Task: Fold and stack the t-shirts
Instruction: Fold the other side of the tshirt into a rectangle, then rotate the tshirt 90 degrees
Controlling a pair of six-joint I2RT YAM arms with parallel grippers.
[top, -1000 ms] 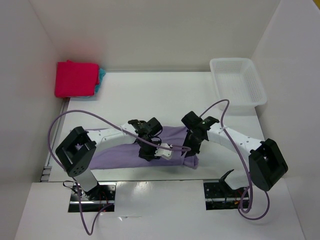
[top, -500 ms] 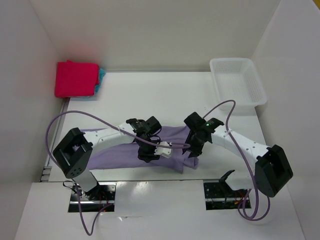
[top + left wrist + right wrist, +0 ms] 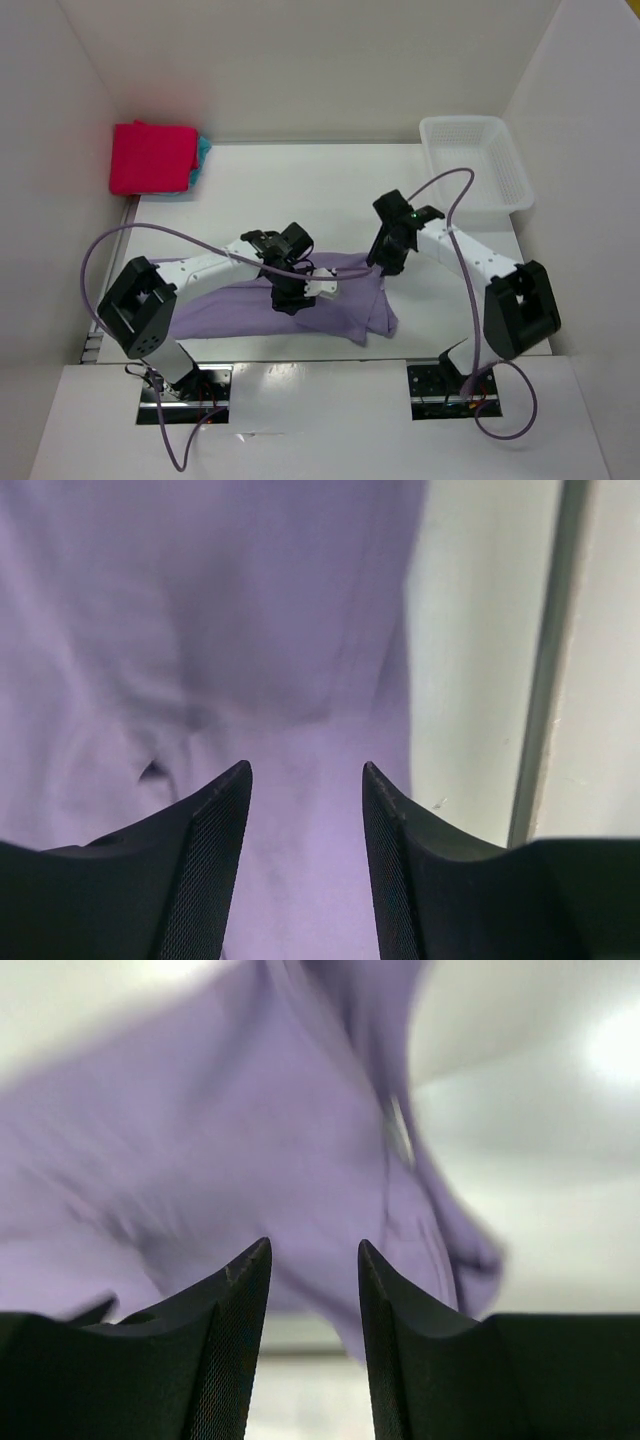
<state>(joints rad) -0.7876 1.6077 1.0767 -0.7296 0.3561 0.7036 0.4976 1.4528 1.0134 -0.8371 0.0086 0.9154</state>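
Pale lavender cloth t-shirt (image 3: 345, 305) lies rumpled on white table (image 3: 300, 190); L gripper (image 3: 305, 770) & R gripper (image 3: 313, 1245) both part-open above it, gripping nothing.

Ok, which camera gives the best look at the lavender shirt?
The top external view: it shows nearly the whole lavender shirt spread along the near side of the table. Both wrist views show only close patches of its cloth, the right one blurred.

1. White arm links (image 3: 210, 265) with boxy black joint housings (image 3: 143, 308).
2. Thin purple cables (image 3: 150, 227) running along both arms.
3. Black tapered fingers (image 3: 210, 870), inner faces finely mesh-textured.
4. Small green light (image 3: 411, 212) on the right wrist.
5. Dark base plates (image 3: 215, 390).
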